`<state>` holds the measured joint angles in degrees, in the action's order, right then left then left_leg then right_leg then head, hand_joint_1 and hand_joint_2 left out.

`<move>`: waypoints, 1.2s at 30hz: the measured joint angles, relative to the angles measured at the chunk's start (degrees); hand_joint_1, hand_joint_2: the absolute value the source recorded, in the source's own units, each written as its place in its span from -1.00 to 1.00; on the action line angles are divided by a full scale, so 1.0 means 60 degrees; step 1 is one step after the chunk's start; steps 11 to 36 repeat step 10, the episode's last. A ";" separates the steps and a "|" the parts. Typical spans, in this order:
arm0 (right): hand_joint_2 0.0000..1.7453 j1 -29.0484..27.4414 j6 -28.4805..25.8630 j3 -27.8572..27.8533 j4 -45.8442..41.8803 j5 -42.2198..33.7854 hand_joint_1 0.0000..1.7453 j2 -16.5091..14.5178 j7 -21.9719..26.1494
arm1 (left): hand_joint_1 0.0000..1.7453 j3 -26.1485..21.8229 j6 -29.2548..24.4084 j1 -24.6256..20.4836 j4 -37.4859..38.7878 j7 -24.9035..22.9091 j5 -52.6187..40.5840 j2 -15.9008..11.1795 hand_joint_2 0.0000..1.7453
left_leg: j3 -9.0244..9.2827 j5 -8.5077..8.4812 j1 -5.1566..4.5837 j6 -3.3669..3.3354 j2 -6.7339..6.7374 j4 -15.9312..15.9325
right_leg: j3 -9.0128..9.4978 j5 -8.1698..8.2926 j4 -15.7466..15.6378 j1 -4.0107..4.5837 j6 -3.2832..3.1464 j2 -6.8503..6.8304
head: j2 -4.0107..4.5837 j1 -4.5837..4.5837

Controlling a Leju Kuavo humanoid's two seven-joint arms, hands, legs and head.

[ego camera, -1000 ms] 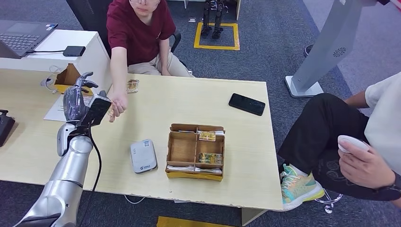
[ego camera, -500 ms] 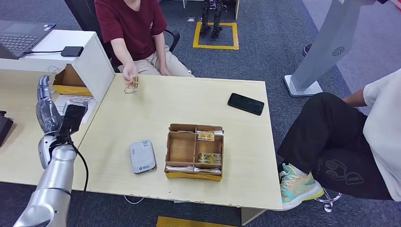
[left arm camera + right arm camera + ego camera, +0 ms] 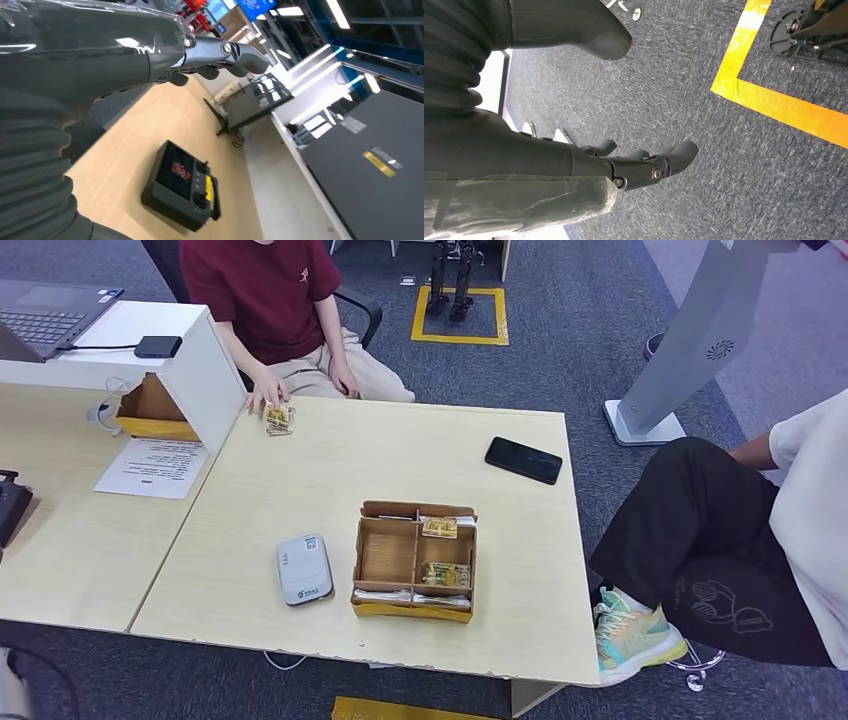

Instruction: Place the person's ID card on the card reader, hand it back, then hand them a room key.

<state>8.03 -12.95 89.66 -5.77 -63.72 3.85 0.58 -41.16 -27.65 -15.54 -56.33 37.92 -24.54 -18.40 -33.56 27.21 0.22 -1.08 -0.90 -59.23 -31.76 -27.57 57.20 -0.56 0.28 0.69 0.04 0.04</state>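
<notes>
My left hand point(image 3: 150, 55) is empty, fingers extended; the card box point(image 3: 414, 561) lies to its right, nearer my empty right hand point(image 3: 624, 165).

Right hand point(image 3: 624, 165), empty, over grey carpet point(image 3: 704, 70) near yellow line point(image 3: 784, 107).

Bright, even overhead light, soft shadows, sharp focus; ceiling strips glare in the left wrist view.

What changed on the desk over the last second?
The left hand dropped away from the person's hand and now holds nothing. The person drew the card back to the table's far edge. The card reader, sorting box and phone stayed put.
</notes>
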 joint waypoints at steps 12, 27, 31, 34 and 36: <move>1.00 -0.0074 0.0006 0.0000 0.0000 -0.0607 -1.00 0.0000 0.0082 | -1.00 -0.3835 -0.0073 0.1323 0.3807 -0.0993 0.2854 -0.0379 1.00 | 0.0050 0.0043 -0.0019 0.0007 0.0054 0.0001 | -0.0010 -0.0034 -0.0017 -0.0017 0.0000 0.0059 | 0.0000 -0.0022; 1.00 -0.0074 0.0006 0.0000 0.0000 -0.0607 -1.00 0.0000 0.0082 | -1.00 -0.3835 -0.0073 0.1323 0.3807 -0.0993 0.2854 -0.0379 1.00 | 0.0050 0.0043 -0.0019 0.0007 0.0054 0.0001 | -0.0010 -0.0034 -0.0017 -0.0017 0.0000 0.0059 | 0.0000 -0.0022; 1.00 -0.0074 0.0006 0.0000 0.0000 -0.0607 -1.00 0.0000 0.0082 | -1.00 -0.3835 -0.0073 0.1323 0.3807 -0.0993 0.2854 -0.0379 1.00 | 0.0050 0.0043 -0.0019 0.0007 0.0054 0.0001 | -0.0010 -0.0034 -0.0017 -0.0017 0.0000 0.0059 | 0.0000 -0.0022; 1.00 -0.0074 0.0006 0.0000 0.0000 -0.0607 -1.00 0.0000 0.0082 | -1.00 -0.3835 -0.0073 0.1323 0.3807 -0.0993 0.2854 -0.0379 1.00 | 0.0050 0.0043 -0.0019 0.0007 0.0054 0.0001 | -0.0010 -0.0034 -0.0017 -0.0017 0.0000 0.0059 | 0.0000 -0.0022; 1.00 -0.0074 0.0006 0.0000 0.0000 -0.0607 -1.00 0.0000 0.0082 | -1.00 -0.3835 -0.0073 0.1323 0.3807 -0.0993 0.2854 -0.0379 1.00 | 0.0050 0.0043 -0.0019 0.0007 0.0054 0.0001 | -0.0010 -0.0034 -0.0017 -0.0017 0.0000 0.0059 | 0.0000 -0.0022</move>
